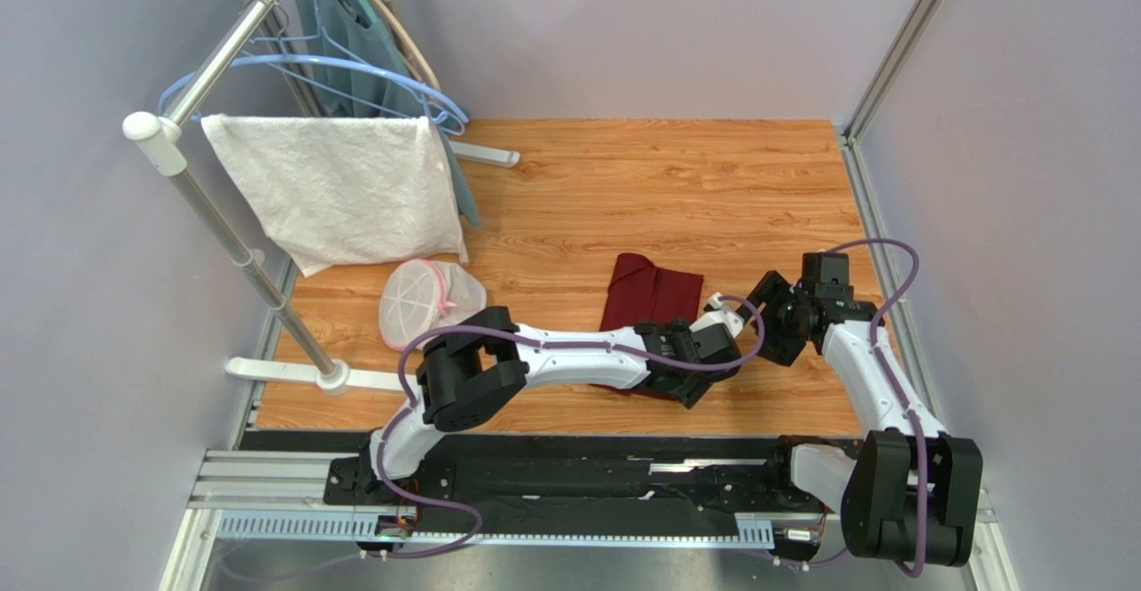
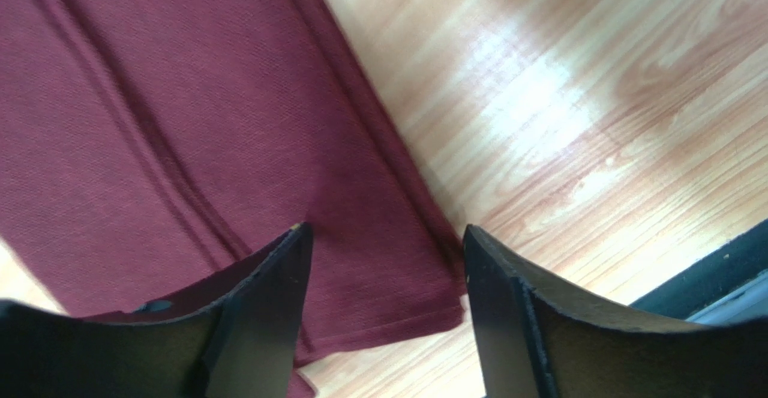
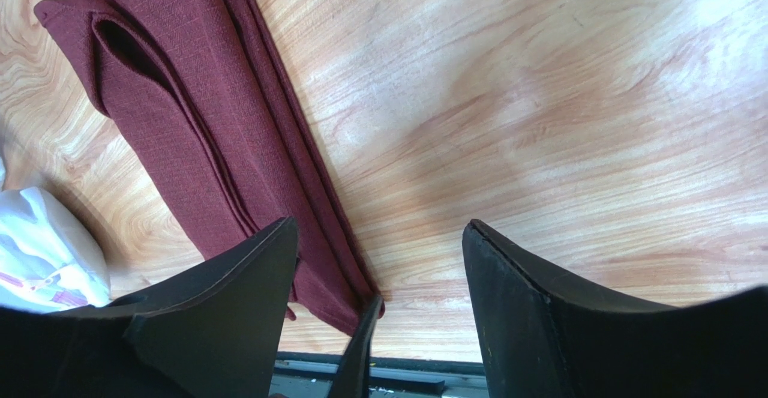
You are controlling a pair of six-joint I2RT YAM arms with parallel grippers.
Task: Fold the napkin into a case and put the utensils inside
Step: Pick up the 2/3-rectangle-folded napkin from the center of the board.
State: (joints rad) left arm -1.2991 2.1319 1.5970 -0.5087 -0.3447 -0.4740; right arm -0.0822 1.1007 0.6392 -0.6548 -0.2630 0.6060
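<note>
one napkin (image 2: 180, 128): left pincer (image 2: 388, 236) over its corner, right pincer (image 3: 379, 227) beside edge

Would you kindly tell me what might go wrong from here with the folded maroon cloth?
The folded dark maroon cloth napkin shows loose, bulging layers at one end; a touch may undo them. The open left gripper and open right gripper crowd the same near corner and might collide.
</note>
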